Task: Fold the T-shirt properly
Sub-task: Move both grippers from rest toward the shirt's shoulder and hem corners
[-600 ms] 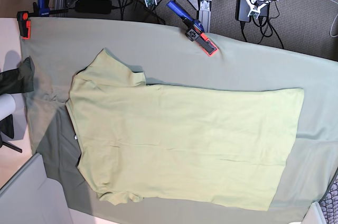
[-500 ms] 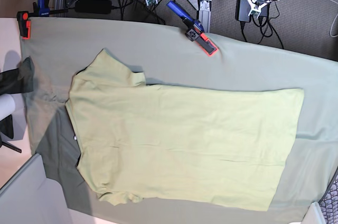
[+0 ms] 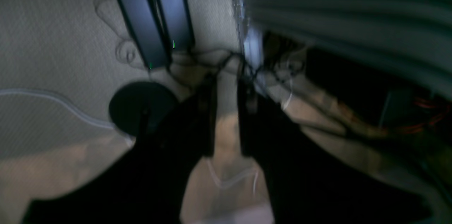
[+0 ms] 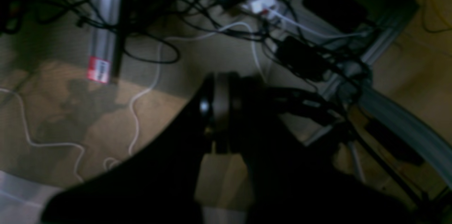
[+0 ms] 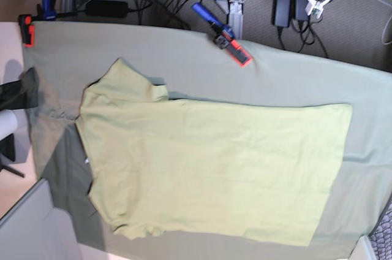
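The pale yellow-green T-shirt [image 5: 214, 168] lies flat on the grey-green table cloth [image 5: 184, 57], collar to the left and hem to the right. A small white tag [image 5: 86, 161] shows at the collar. My left gripper [image 5: 317, 1] is off the table at the top right, far from the shirt. In the left wrist view my left gripper [image 3: 226, 111] is empty, with a narrow gap between the jaws, over the floor. My right gripper [image 4: 220, 90] looks shut and empty above floor cables. It is almost out of the base view at the top edge.
A blue and orange clamp [image 5: 222, 34] lies on the cloth's far edge and an orange clamp [image 5: 26, 30] grips its left corner. Power bricks [image 3: 155, 23] and cables [image 4: 155, 47] lie on the floor behind the table. A grey panel [image 5: 30, 229] stands at the front left.
The right arm has drawn back toward the top of the base view, almost out of frame; the left one has moved a little to the right. The T-shirt has not moved.
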